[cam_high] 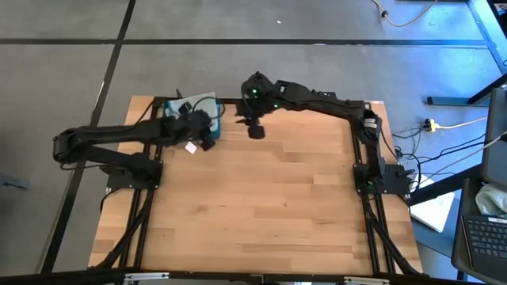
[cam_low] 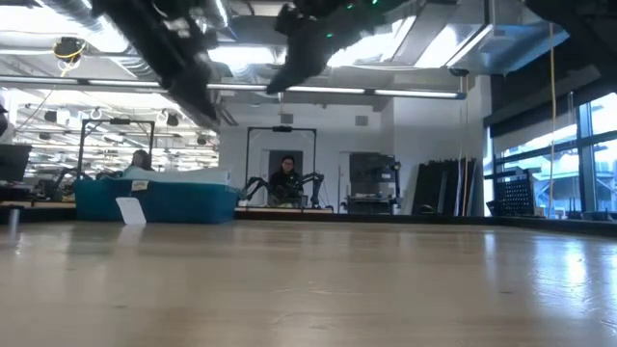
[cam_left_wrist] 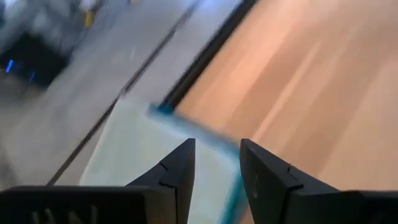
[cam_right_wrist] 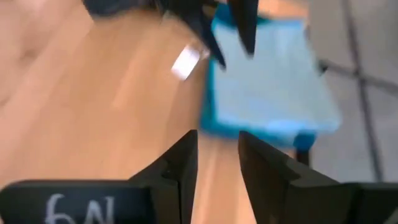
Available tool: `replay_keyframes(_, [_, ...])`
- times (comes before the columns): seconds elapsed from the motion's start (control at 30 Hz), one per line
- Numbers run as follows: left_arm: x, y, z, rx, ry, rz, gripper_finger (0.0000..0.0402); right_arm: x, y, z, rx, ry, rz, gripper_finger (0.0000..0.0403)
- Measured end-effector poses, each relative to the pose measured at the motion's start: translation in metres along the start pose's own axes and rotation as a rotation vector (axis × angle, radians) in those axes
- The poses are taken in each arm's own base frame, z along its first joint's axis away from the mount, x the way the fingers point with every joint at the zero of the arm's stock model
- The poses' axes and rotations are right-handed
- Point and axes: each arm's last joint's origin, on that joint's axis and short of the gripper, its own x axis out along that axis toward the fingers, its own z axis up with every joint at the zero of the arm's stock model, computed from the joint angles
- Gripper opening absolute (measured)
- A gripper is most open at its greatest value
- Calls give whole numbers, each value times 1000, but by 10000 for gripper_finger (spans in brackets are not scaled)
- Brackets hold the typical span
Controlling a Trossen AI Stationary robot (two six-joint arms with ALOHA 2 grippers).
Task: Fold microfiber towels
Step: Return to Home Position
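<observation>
Big wooden table (cam_high: pixel 253 206) underneath it all. The left arm (cam_high: pixel 111 142) reaches toward the far left corner, and the right arm (cam_high: pixel 325 101) stretches along the far edge. The blue bin (cam_low: pixel 174 202) sits in that corner with the towels (cam_low: pixel 183 175) stacked inside, a pale one on top. The left gripper (cam_left_wrist: pixel 216 171) hangs over the bin's near edge, fingers a narrow gap apart, holding nothing. The right gripper (cam_right_wrist: pixel 217 162) hovers just beside the bin, also narrow and empty. A small white tag (cam_low: pixel 130 210) shows at the bin's front.

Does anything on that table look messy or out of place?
Nothing much. The towels lie in the blue bin at the far left corner; the left end effector and right end effector hover open nearby. Only a white tag before the bin looks stray.
</observation>
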Motion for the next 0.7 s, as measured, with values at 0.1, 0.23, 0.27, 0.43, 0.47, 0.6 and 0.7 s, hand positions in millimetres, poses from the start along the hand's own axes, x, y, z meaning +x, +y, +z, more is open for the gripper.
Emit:
replay_keyframes(0.1, [-14,-15,-8,-29,-176,-97,116,-15,10,-8,95,80,48,105])
replay_keyframes(0.23, [-34,-27,-23,-101,-354,-266,116,-28,24,-26,208,147,73,79])
replay_keyframes(0.27, [-39,-28,-26,-120,-372,-292,116,-31,27,-31,237,165,74,73])
replay_keyframes(0.43, [-61,-36,-34,-125,-421,-401,116,-52,46,-53,361,227,66,49])
replay_keyframes(0.47, [-64,-38,-35,-115,-429,-420,116,-57,50,-58,386,236,66,46])
replay_keyframes(0.6, [-80,-43,-41,-102,-459,-485,116,-81,71,-78,486,263,37,37])
replay_keyframes(0.7, [-91,-44,-46,-100,-488,-508,116,-102,93,-95,556,257,-10,34])
